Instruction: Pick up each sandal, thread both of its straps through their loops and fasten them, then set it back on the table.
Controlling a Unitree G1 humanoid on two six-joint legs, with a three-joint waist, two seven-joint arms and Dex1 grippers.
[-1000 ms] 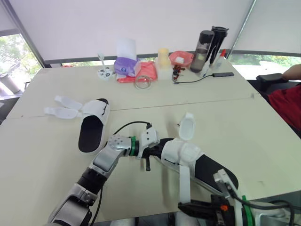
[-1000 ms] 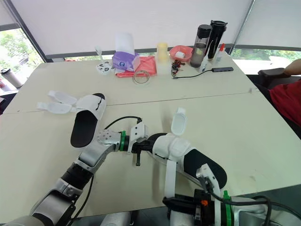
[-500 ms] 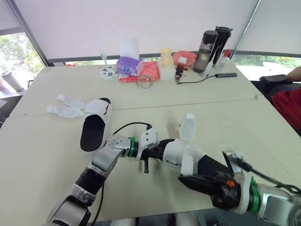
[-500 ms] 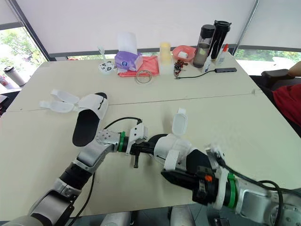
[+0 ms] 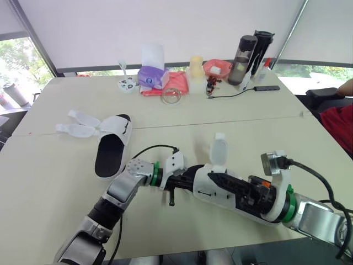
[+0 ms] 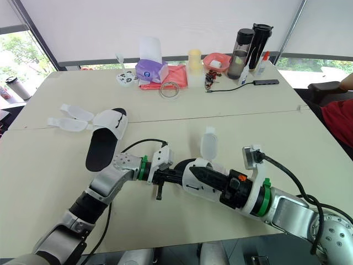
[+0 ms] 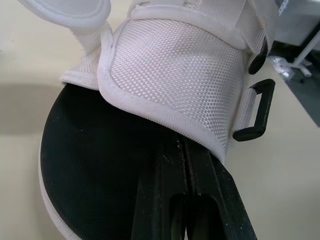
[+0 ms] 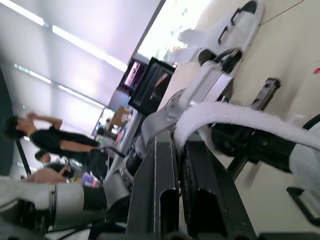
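Note:
The near sandal (image 5: 203, 186), black sole with a white upper, lies at the table's front middle. My left gripper (image 5: 180, 179) is shut on its toe end; in the left wrist view the fingers (image 7: 182, 170) pinch the edge under the white upper, beside a black loop (image 7: 255, 110). My right gripper (image 5: 213, 178) lies over the upper, shut on a white strap (image 8: 235, 117). Another strap (image 5: 219, 149) stands upright behind. The second sandal (image 5: 113, 146) lies to the left with its straps (image 5: 81, 122) spread open.
Along the far edge stand a purple tissue box (image 5: 149, 76), a pink cloth (image 5: 174, 83), a red bowl (image 5: 217, 68) and dark bottles (image 5: 248, 51); a black cable (image 5: 237, 91) trails beside them. A person in red (image 5: 337, 118) sits at the right.
My right arm swung up from the table's front edge and over the near sandal, carrying the long strap across the upper toward its far side. The left gripper kept its hold.

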